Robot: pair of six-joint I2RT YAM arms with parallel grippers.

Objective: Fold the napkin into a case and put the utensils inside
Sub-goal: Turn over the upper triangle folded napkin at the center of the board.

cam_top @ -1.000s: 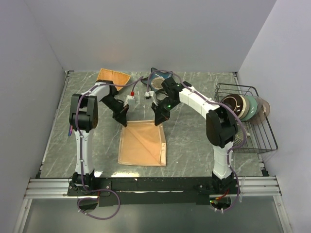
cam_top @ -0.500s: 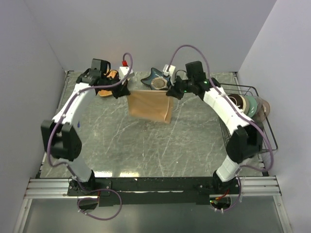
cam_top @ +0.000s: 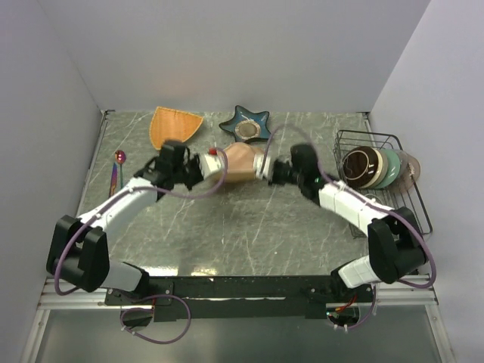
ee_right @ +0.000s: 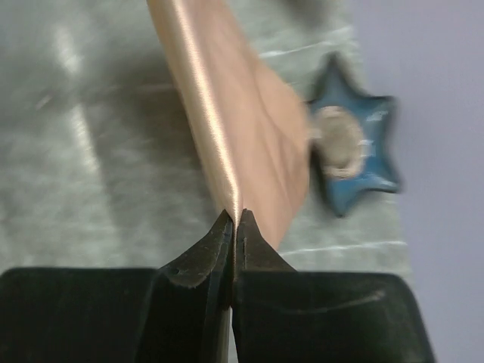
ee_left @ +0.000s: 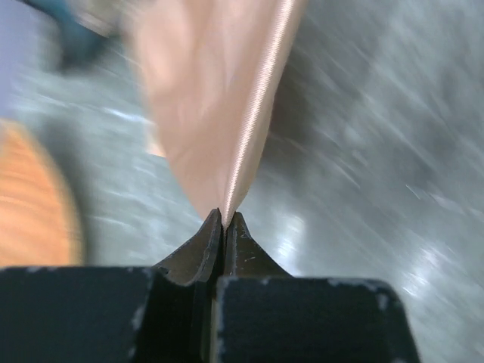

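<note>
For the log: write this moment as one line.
left gripper: shut on napkin | right gripper: shut on napkin | utensils: not in napkin

Shines peach-orange with a pale satin streak in the napkin (cam_top: 240,162). Runs grey-green with white veins across the desk (cam_top: 227,219). Shows teal around a tan centre in the star dish (cam_top: 246,125), orange in the fan dish (cam_top: 175,121), purple-pink on the spoon (cam_top: 119,156), black on the left hand (ee_left: 224,219) and right hand (ee_right: 234,219).

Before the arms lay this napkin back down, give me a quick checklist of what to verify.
1. Left gripper shut on the napkin edge: ok.
2. Right gripper shut on its edge: ok.
3. Napkin hanging flat, uncrumpled: not ok.
4. Utensils clear of the napkin, far left: ok.
5. Room behind the napkin: not ok, blue star dish sits close.
</note>
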